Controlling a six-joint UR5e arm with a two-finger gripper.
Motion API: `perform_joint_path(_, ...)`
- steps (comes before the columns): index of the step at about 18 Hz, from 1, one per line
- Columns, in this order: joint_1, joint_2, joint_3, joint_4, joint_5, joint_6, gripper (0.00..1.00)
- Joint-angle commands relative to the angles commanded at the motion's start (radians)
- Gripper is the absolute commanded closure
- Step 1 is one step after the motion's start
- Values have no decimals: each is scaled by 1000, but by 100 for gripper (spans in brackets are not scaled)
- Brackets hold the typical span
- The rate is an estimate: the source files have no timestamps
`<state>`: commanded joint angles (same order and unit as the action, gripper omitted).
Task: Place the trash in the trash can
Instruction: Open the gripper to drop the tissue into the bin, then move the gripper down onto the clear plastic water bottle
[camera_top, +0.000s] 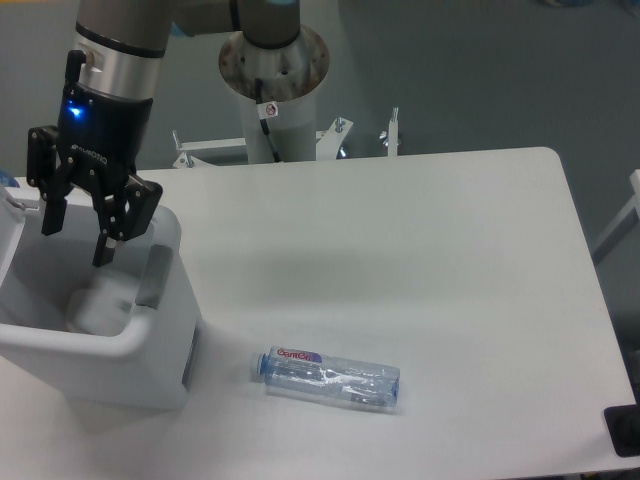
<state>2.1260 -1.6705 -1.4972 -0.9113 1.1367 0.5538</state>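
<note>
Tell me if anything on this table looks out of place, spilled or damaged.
One thing: the crushed plastic bottle lies on its side on the table, outside the trash can. The white tissue is already inside the can, blurred, under the gripper, whose jaws stand open and empty. Nothing looks spilled.

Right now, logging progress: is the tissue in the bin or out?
In. The tissue lies inside the trash can, below the open, empty gripper.
</note>
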Motion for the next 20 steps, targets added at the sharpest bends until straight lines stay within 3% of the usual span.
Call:
perform_joint_path(5, 161, -37, 5, 21, -6, 12, 24)
perform_joint_path(6, 186, -49, 6, 25, -8, 23, 22)
perform_joint_path(8, 245, -67, 9, 23, -8, 86, 4)
perform_joint_path(10, 288, -95, 8, 23, -8, 118, 1)
perform_joint_path(16, 371, -193, 28, 25, -3, 258, 0)
perform_joint_path(20, 390, -253, 19, 69, 3, 342, 0)
